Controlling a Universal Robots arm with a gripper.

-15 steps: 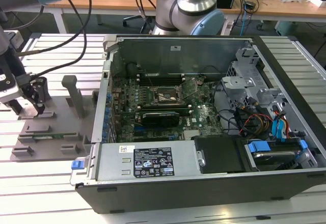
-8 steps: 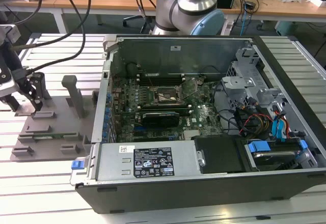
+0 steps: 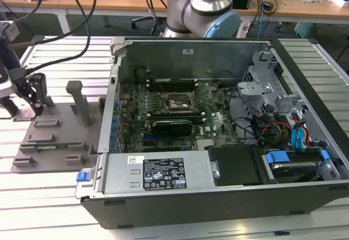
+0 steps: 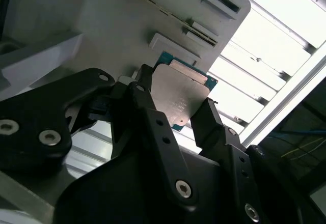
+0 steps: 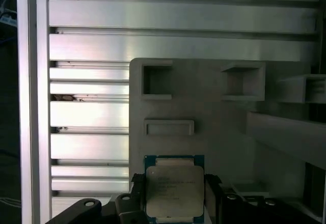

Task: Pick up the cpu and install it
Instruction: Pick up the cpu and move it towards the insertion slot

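Observation:
The cpu, a flat square chip with a silvery top and green edge, sits between my black fingers in both wrist views, over the grey plastic tray. My gripper is shut on the cpu, one finger pressed against each side. In the exterior view my gripper hangs at the far left, low over the grey tray. The black socket frame lies on the green motherboard inside the open computer case, well to the exterior view's right of my gripper.
The tray carries upright posts and raised blocks close to my fingers. Everything rests on a slatted aluminium table. The arm's base stands behind the case. Cables and drive bays crowd the case's right side.

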